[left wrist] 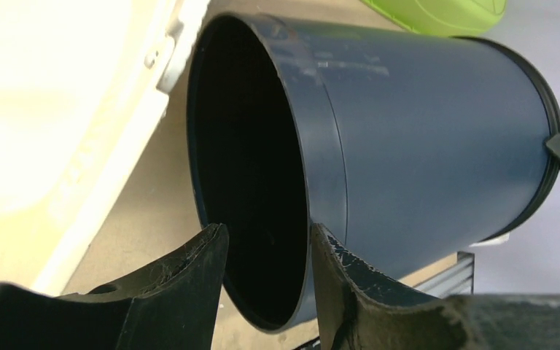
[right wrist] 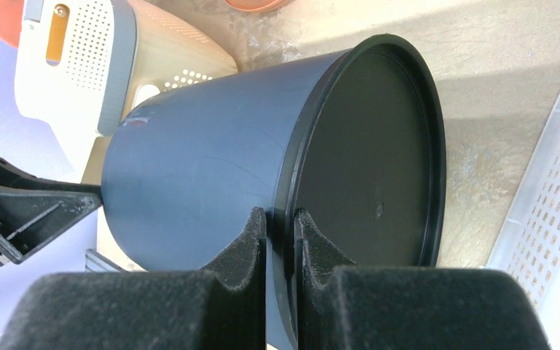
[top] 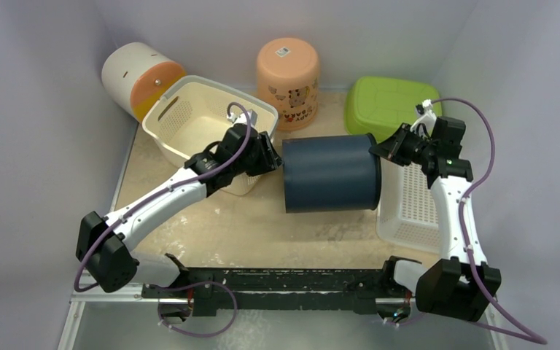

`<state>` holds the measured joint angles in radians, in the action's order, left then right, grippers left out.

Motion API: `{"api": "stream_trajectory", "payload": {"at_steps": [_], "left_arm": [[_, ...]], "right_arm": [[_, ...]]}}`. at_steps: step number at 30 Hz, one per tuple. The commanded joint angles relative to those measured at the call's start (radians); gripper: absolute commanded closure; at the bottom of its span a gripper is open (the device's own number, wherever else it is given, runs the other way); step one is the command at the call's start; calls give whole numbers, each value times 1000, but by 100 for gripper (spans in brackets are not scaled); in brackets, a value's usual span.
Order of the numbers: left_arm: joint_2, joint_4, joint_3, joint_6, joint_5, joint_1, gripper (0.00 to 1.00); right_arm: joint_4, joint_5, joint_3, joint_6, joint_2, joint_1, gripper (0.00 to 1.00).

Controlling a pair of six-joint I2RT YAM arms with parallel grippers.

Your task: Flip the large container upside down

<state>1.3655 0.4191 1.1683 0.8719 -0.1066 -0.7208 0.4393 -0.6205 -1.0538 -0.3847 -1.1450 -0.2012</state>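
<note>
Dark blue plastic: the large container [top: 329,173] lies on its side over the middle of the tabletop [top: 262,233], mouth toward the left edge, base toward the right edge. Left jaws are at the mouth and right jaws at the base. One arm per end probably lets the container pivot about its middle. The cream basket [top: 211,124] crowds the mouth end and the white mesh tray [top: 408,211] at the right edge crowds the base end, so swing room looks tight.

Left wrist: left jaws are partly open and straddle the mouth wall, one finger [left wrist: 189,277] inside and one [left wrist: 350,284] outside. Outer finger looks against the wall, with a visible gap on the inner side, so it isn't clamped. Can't tell if the container rests on the tabletop.

Right wrist: right jaws are almost closed, pinching the raised lip around the base. That's a thin hold and my pick for slip risk. Roughly half done; the mouth has yet to go down.
</note>
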Motion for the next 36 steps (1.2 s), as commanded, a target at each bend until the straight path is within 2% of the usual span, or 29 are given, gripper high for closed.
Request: {"api": "stream_trajectory", "payload": {"at_steps": [1, 4, 7, 12, 18, 21, 27, 31, 36], "left_arm": [[-30, 31, -70, 40, 73, -9, 58], [-21, 21, -77, 38, 76, -12, 58], [17, 22, -65, 22, 89, -12, 58], [75, -1, -61, 6, 115, -12, 58], [116, -5, -58, -23, 131, -12, 58], [131, -4, -70, -40, 131, -12, 58], [169, -52, -119, -52, 138, -12, 58], [204, -71, -116, -68, 140, -12, 58], [220, -80, -109, -78, 146, -12, 58]], "right_arm": [[13, 123, 9, 80, -25, 6, 94], [18, 125, -10, 91, -27, 6, 95], [38, 115, -45, 107, -28, 6, 100], [50, 105, -160, 122, -29, 8, 100], [47, -49, -263, 86, -53, 16, 100], [56, -68, -295, 80, -65, 41, 100], [98, 13, -401, 80, -100, 159, 100], [147, 158, -482, 69, -145, 314, 100], [278, 377, -585, 93, -212, 420, 100]]}}
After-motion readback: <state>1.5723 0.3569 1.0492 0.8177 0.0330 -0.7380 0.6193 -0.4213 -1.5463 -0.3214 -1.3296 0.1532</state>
